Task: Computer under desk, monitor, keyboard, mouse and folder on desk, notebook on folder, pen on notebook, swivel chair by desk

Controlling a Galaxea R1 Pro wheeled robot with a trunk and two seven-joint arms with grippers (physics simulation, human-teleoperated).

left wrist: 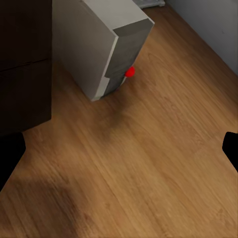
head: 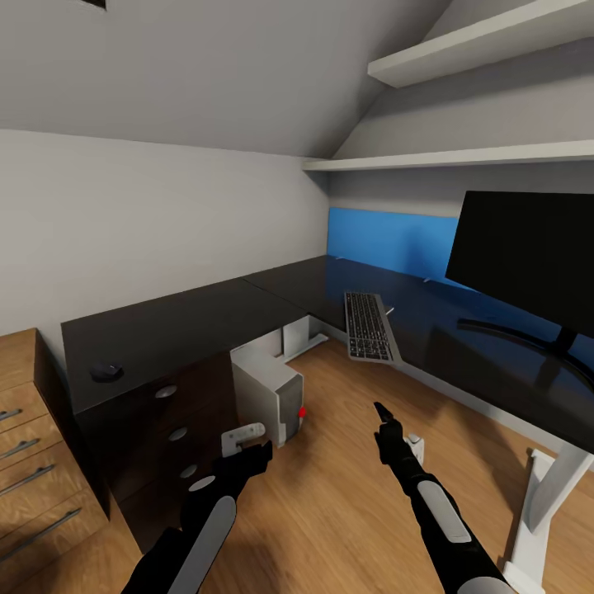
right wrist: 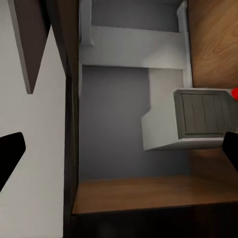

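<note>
The desk [head: 206, 318] is L-shaped with a glossy black top. On its right wing stands the monitor [head: 528, 260], and the keyboard [head: 368, 327] lies in front of it near the edge. The mouse [head: 106, 372] rests on the left wing. Under the corner stands the light-grey computer [head: 268, 392], also seen at close range [left wrist: 99, 44] [right wrist: 198, 119]. My left gripper [head: 247, 452] [left wrist: 119, 153] hangs open above the floor beside the computer. My right gripper [head: 384, 417] [right wrist: 119, 148] is open and points under the desk. The swivel chair, folder, notebook and pen are out of view.
A wooden chest of drawers [head: 33, 462] stands at the left, against the desk's black drawer unit [head: 177, 433]. A blue panel [head: 388, 243] backs the desk. Two white shelves [head: 462, 157] hang above. A white desk leg [head: 540, 495] stands at the right. Wood floor [head: 346, 503] lies ahead.
</note>
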